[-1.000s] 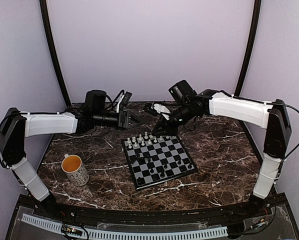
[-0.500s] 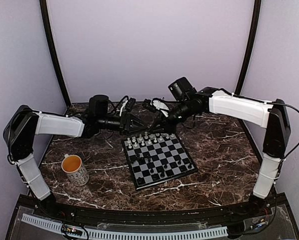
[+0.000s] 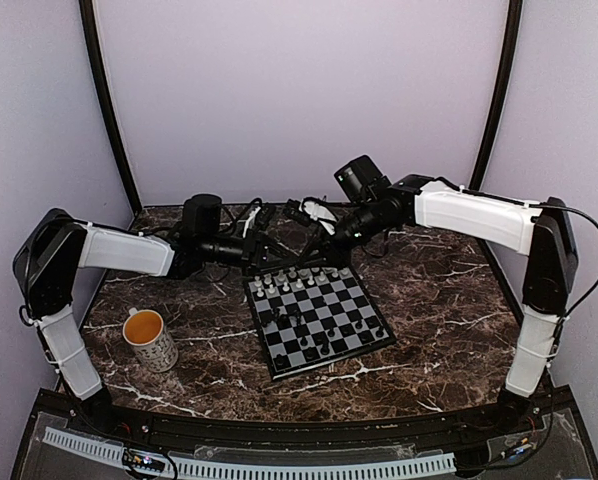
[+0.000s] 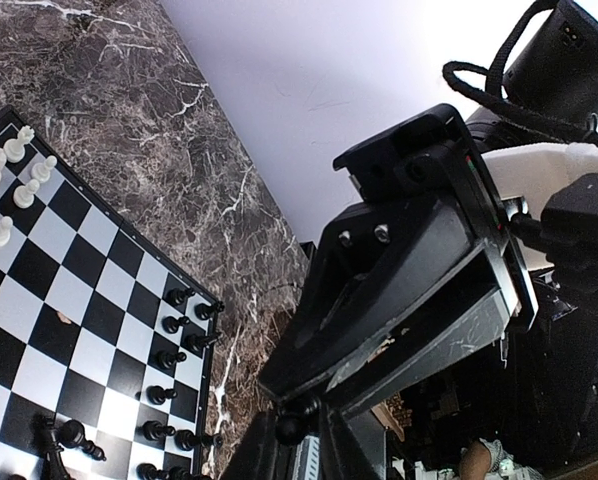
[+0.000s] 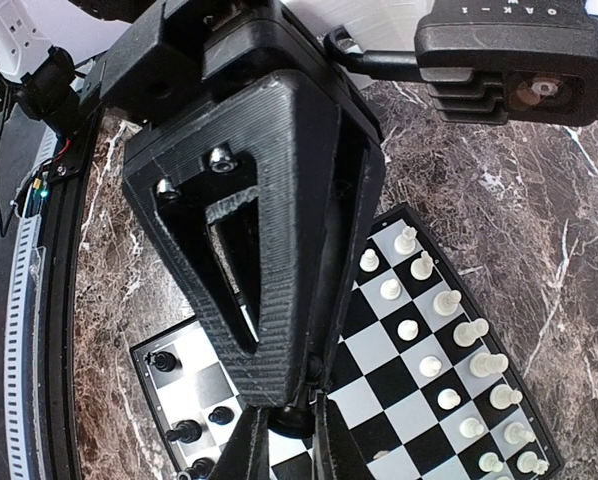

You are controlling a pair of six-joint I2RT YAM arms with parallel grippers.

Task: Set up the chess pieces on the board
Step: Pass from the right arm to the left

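The board (image 3: 341,304) lies mid-table, with white chess pieces (image 3: 294,277) along its far rows and black chess pieces (image 3: 314,345) on its near rows. My left gripper (image 3: 284,248) and right gripper (image 3: 314,243) meet tip to tip just above the board's far edge. In the left wrist view my left gripper (image 4: 297,440) is closing on a black piece (image 4: 289,428), and the right gripper's tips (image 4: 314,400) hold it from above. In the right wrist view my right gripper (image 5: 289,440) pinches the same black piece (image 5: 294,418), with the left gripper (image 5: 299,385) on it too.
A patterned mug (image 3: 151,340) with an orange inside stands at the near left. The dark marble tabletop (image 3: 439,300) surrounds the board. Cables and black gear (image 3: 254,215) lie at the front edge. Lilac walls close in on three sides.
My left arm has reached right, bringing its gripper up against the right gripper over the board's far edge. The right gripper has lifted slightly and shifted left.
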